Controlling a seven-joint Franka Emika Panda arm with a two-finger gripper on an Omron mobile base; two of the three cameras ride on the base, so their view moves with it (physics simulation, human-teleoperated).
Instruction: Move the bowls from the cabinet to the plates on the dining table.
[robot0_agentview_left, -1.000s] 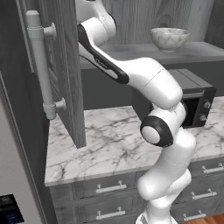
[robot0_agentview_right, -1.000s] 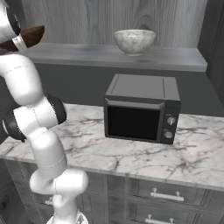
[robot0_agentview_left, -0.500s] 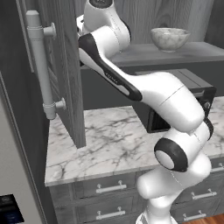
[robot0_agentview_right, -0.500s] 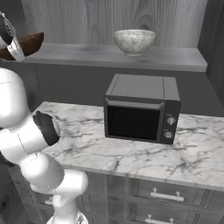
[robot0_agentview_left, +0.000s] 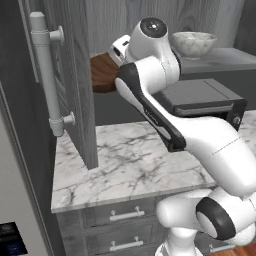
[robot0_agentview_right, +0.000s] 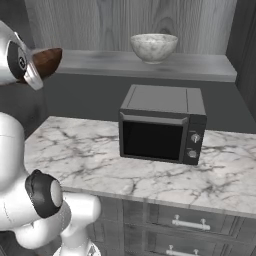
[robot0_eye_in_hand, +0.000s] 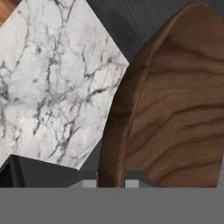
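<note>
My gripper (robot0_eye_in_hand: 110, 183) is shut on the rim of the dark brown wooden bowl (robot0_eye_in_hand: 175, 109), which hangs tilted on edge in front of the hand. The same bowl (robot0_agentview_left: 102, 74) is in the air just outside the cabinet, beside its open door (robot0_agentview_left: 75, 90) and above the counter. From the right it is the brown bowl (robot0_agentview_right: 47, 60) at the far left, level with the shelf. The white marble bowl (robot0_agentview_right: 154, 46) stands upright on the cabinet shelf (robot0_agentview_right: 200, 67). The plates and the dining table are out of view.
A black microwave (robot0_agentview_right: 162, 125) sits on the marble counter (robot0_agentview_right: 80, 150) under the shelf. The open door's long silver handle (robot0_agentview_left: 47, 75) juts out at the left. Drawers with silver pulls (robot0_agentview_right: 190, 222) run below the counter. My white arm (robot0_agentview_left: 165, 115) crosses in front of the microwave.
The brown bowl has come down and away from the shelf in my grip. The arm's elbow has swung out to the right. The white bowl and the base have not moved.
</note>
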